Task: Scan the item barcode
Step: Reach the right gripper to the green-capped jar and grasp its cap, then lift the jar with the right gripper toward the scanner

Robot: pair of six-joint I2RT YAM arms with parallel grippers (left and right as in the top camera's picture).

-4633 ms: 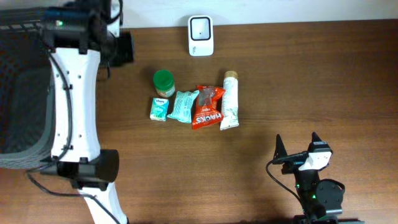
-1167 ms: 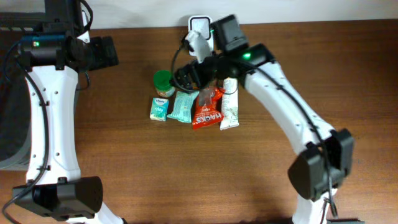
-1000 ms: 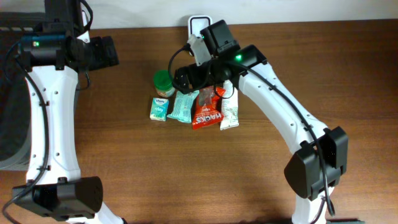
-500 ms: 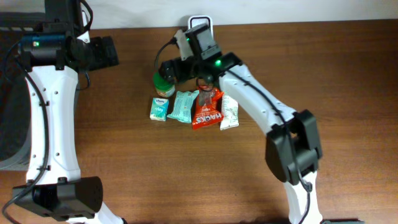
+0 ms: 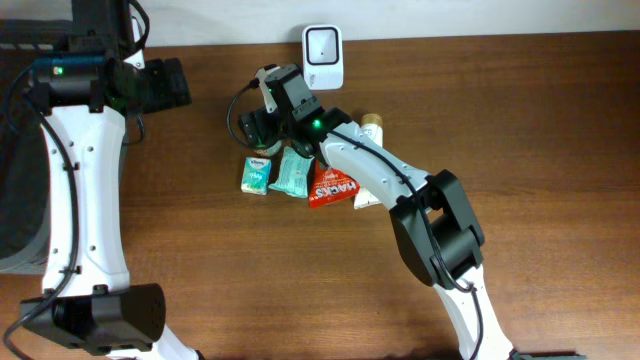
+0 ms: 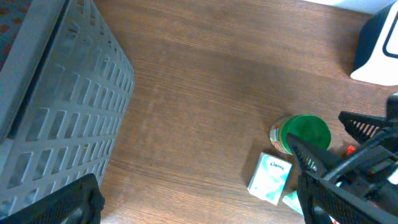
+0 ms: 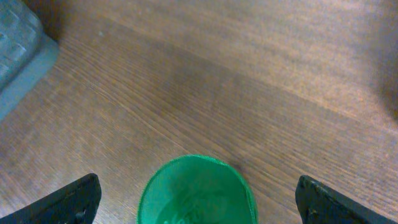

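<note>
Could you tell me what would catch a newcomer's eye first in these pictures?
The right arm stretches across the table, its open gripper poised over a green-lidded jar at the back-left of a cluster of small items. A white scanner stands behind them at the table's far edge, and a red packet stands out in the row.

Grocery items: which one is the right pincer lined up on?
The green-lidded jar, the only upright item; it sits centred between the tips of the open right pincer.
</note>
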